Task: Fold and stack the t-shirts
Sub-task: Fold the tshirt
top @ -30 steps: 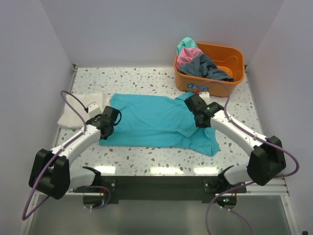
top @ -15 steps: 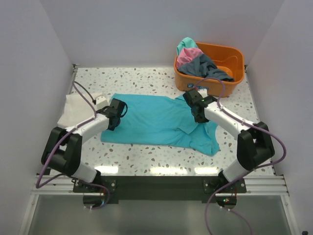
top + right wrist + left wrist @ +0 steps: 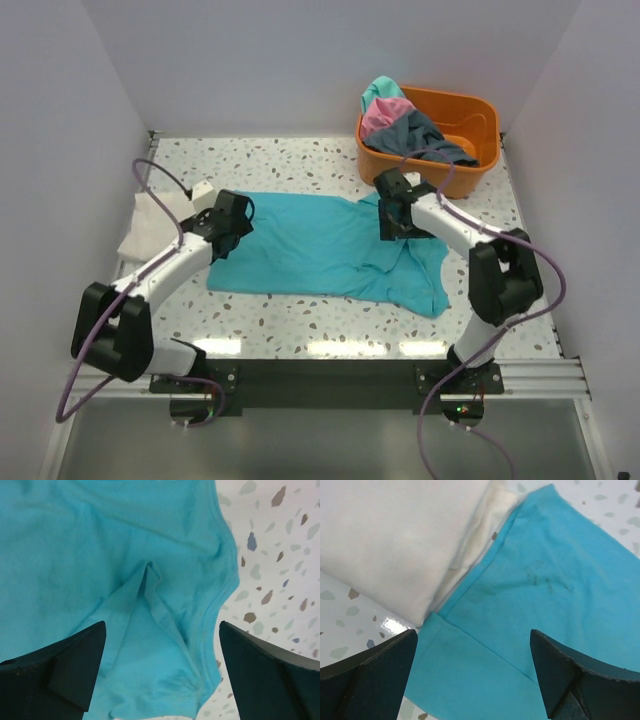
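A teal t-shirt (image 3: 320, 250) lies spread flat across the middle of the table, its right sleeve end rumpled. My left gripper (image 3: 232, 215) hovers open over its far left corner, and in the left wrist view the left gripper (image 3: 474, 645) has teal cloth (image 3: 545, 580) below it. A folded cream-white t-shirt (image 3: 150, 225) (image 3: 395, 540) touches that corner. My right gripper (image 3: 392, 215) (image 3: 162, 630) stands open above the creased sleeve and collar area (image 3: 150, 590), holding nothing.
An orange tub (image 3: 470, 110) stands at the back right with a pink shirt (image 3: 385, 115), a dark grey one (image 3: 430, 135) and another teal one (image 3: 378, 90) heaped in it. Bare speckled tabletop (image 3: 300, 165) shows behind and in front of the shirt.
Both grippers went from shut to open over the teal shirt. Both arms shifted a little toward the back of the table.
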Robot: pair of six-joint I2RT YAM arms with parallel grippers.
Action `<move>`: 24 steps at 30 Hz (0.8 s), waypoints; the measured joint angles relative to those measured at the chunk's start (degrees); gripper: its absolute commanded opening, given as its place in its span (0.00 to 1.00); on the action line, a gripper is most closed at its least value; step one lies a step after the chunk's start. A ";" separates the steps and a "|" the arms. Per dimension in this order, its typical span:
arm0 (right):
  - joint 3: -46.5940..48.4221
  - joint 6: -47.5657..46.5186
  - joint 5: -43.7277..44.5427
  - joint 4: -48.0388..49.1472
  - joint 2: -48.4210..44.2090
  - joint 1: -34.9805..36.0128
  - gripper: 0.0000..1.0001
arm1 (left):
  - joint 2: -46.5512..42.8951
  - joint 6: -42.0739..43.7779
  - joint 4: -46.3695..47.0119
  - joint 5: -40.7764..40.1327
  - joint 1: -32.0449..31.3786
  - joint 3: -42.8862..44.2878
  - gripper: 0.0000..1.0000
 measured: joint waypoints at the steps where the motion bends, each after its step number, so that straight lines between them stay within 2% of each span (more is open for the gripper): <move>1: -2.54 0.44 -1.57 1.20 -2.64 0.00 0.99 | -2.14 0.70 0.83 1.46 -0.04 -0.55 1.00; 5: -15.06 2.47 -11.78 5.38 -16.35 0.02 0.99 | -9.31 3.34 5.75 8.22 -0.37 -5.66 1.00; 8: -23.50 4.87 -22.69 11.43 -23.56 -0.02 0.91 | -10.69 4.76 8.61 13.51 -0.70 -10.75 1.00; 11: -26.53 7.02 -28.81 16.28 -22.51 0.04 0.82 | -10.14 4.90 8.59 15.63 -0.85 -13.79 1.00; 15: -27.96 8.83 -32.79 20.98 -19.23 0.07 0.69 | -10.47 5.20 8.63 16.17 -0.85 -15.69 1.00; 17: -28.24 9.42 -33.81 22.84 -18.08 0.07 0.56 | -11.50 5.44 9.20 16.50 -0.85 -16.94 1.00; 20: -28.22 10.16 -34.73 24.96 -16.33 0.07 0.42 | -12.46 5.86 9.57 16.79 -0.83 -18.05 1.00; 22: -28.22 10.47 -34.71 25.42 -15.17 0.07 0.38 | -12.48 6.08 9.62 16.74 -0.85 -18.18 1.00; 24: -28.22 10.69 -34.67 25.42 -14.49 0.07 0.28 | -12.48 6.19 9.64 16.63 -0.83 -18.18 1.00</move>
